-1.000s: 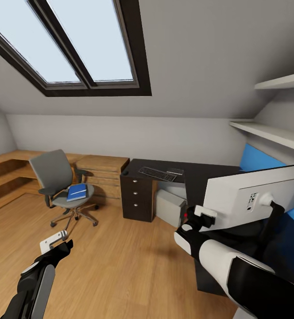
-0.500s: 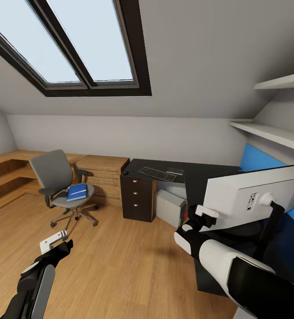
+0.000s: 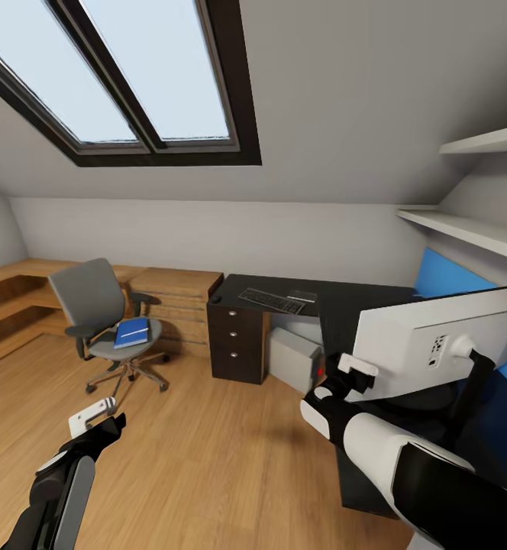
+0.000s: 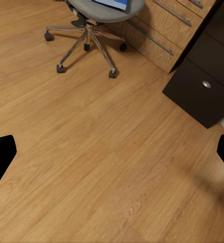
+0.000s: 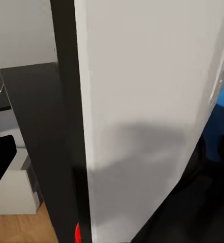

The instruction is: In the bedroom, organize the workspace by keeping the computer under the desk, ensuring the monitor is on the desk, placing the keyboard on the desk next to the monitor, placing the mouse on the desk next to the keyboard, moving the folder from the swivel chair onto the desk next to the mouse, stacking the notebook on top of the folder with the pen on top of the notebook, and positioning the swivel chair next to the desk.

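My right gripper [image 3: 352,373] is wide open at the near edge of the monitor [image 3: 429,344], whose white back faces me at the right. The right wrist view shows that edge [image 5: 142,126] close up, with a red dot and one black finger [image 5: 0,162] beside it. The black desk [image 3: 345,294] carries the keyboard [image 3: 271,299]. The grey computer [image 3: 292,357] stands under it. The swivel chair [image 3: 93,302] stands apart on the floor at the left, a blue folder [image 3: 133,332] on its seat. My left gripper [image 3: 93,415] hangs open over bare floor [image 4: 112,154].
A light wooden dresser [image 3: 177,305] stands between chair and desk, with wooden benches along the left wall. The desk's drawer unit [image 4: 203,86] and the chair's chrome base [image 4: 86,40] lie ahead of my left gripper. White shelves [image 3: 475,229] hang at the right. Open wooden floor fills the middle.
The monitor has shifted slightly to the right together with my right gripper. The left arm has not moved.
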{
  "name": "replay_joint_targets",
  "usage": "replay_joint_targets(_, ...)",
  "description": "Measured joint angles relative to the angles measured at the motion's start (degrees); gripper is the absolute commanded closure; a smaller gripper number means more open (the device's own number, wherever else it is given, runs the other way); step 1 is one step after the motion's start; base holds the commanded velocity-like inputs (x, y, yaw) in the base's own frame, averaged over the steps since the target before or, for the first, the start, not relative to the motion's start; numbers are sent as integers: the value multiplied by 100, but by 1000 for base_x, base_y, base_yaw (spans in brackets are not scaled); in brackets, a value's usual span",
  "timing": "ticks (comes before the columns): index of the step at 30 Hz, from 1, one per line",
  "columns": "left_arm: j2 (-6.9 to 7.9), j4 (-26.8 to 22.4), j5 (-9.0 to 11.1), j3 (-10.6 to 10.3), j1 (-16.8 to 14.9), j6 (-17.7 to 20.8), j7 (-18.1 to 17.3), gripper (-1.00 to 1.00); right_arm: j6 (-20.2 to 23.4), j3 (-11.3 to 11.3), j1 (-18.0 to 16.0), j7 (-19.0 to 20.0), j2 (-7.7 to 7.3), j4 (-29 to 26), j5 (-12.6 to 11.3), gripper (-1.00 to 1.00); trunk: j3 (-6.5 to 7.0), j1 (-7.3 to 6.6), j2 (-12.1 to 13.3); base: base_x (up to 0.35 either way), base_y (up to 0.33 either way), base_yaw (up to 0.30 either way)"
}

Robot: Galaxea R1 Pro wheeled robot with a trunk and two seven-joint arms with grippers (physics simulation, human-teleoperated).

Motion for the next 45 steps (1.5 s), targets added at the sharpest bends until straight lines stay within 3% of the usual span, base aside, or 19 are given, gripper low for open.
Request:
replay_joint_targets(19,0,1,0,0,1,6,2,-100,52,-69,-1,-402,-70,10,-15,-100,0,2,1,57,0,0)
replay_joint_targets(25,0,1,1,0,0,5,0,-100,73,-144,-3,-854,-67,-6,-25,-100,0,2,1,0,0,0)
replay_joint_targets(45,0,2,0,5,0,6,-7,-100,82,-131,-9,-900,-73,0,-19,-100,0,4,1,-30,-9,0)
